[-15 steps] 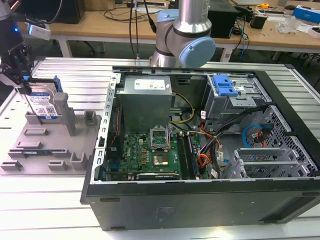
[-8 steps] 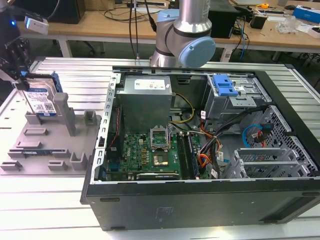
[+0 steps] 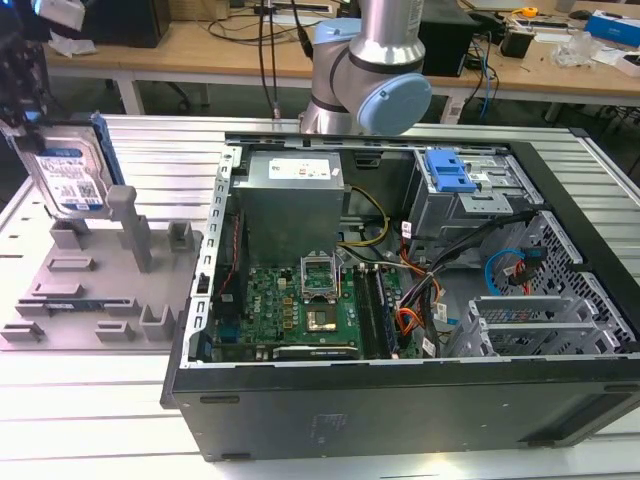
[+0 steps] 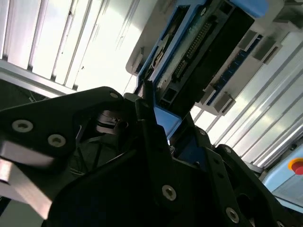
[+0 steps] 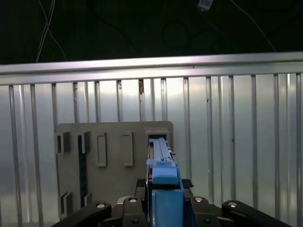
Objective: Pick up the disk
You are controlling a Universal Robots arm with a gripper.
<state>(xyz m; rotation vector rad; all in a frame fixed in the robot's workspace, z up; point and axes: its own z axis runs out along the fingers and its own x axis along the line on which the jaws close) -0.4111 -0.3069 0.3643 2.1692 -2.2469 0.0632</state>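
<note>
Disk [image 3: 70, 180] was clear of grey fixture tray [image 3: 95, 290], lifted above counter [image 3: 60, 400]. End effector [image 5: 163, 201] was clenched on disk. Pick-up judged essentially complete.

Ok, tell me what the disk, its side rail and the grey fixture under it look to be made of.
The disk: likely metal, silver-grey casing with a dull sheen, under a white-and-blue paper-like label. Its side rail: apparently plastic, uniform matte blue with moulded edges. The grey fixture: probably plastic or printed, flat matte grey with blocky posts and slots; the look leaves it open.
</note>
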